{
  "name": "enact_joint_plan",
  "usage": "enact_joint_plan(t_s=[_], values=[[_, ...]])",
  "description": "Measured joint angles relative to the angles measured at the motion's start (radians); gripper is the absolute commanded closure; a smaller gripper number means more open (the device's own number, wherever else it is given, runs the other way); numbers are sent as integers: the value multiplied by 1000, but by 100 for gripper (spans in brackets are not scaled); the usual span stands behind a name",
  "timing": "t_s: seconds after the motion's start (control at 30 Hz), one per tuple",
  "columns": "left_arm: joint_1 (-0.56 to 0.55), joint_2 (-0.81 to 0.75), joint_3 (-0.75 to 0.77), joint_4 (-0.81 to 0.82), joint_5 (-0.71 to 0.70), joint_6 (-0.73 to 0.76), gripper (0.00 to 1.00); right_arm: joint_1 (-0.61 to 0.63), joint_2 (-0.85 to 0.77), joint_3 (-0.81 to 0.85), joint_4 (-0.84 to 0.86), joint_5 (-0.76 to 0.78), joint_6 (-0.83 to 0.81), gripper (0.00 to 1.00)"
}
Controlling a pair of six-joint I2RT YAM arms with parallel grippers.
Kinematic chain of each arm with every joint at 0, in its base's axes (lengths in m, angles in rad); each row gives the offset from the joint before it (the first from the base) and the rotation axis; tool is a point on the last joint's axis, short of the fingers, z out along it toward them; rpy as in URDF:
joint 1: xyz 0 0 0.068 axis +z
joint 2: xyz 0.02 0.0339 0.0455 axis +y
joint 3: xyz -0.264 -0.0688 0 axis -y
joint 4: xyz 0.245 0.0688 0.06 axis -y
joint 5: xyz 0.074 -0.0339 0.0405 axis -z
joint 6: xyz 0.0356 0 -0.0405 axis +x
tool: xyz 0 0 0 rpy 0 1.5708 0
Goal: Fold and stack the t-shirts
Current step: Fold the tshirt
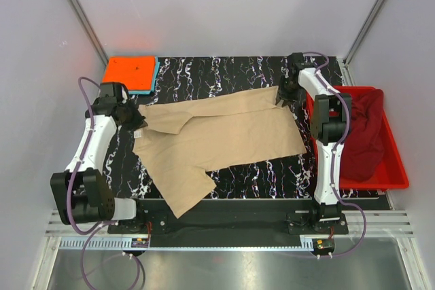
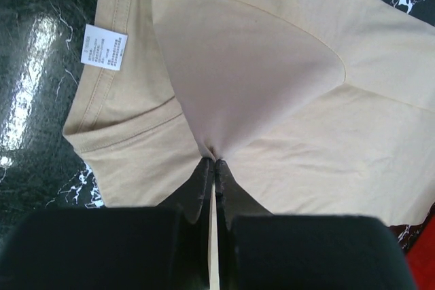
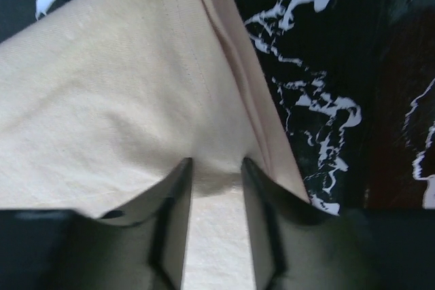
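A large tan t-shirt (image 1: 224,134) lies spread across the black marbled table (image 1: 204,73), with one sleeve reaching the near edge. My left gripper (image 1: 138,121) is at the shirt's left end, beside the collar. In the left wrist view this gripper (image 2: 214,161) is shut on a pinch of the tan t-shirt (image 2: 285,79), near its white label (image 2: 103,47). My right gripper (image 1: 280,98) is at the shirt's far right corner. In the right wrist view it (image 3: 216,164) stands open, its fingers (image 3: 178,188) pressed onto the tan cloth (image 3: 122,86) by the hem.
A folded orange t-shirt (image 1: 129,70) lies on a light blue one (image 1: 141,91) at the table's far left corner. A red bin (image 1: 401,174) on the right holds a crumpled maroon t-shirt (image 1: 360,134). White walls close in the back and sides.
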Motion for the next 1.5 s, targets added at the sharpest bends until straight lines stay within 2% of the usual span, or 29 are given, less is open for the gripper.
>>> enact_joint_plan(t_s=[0.07, 0.27, 0.53, 0.67, 1.1, 1.3, 1.5], values=[[0, -12, -11, -2, 5, -6, 100, 0, -8, -26, 6, -3, 21, 48], [0, -38, -35, -12, 17, -22, 100, 0, -65, -99, 16, 6, 89, 47], [-3, -78, -79, -25, 17, -37, 100, 0, -100, -170, 42, 44, 132, 60], [-6, -77, -80, -24, 20, -37, 100, -1, -134, -230, 76, 50, 171, 59], [-11, -77, -87, -25, 21, -36, 100, -27, -134, -248, 145, 73, 243, 58], [-11, -77, -90, -27, 21, -34, 100, -43, -134, -248, 152, 74, 245, 61], [-11, -77, -92, -28, 21, -32, 100, -44, -130, -236, 159, 60, 245, 69]])
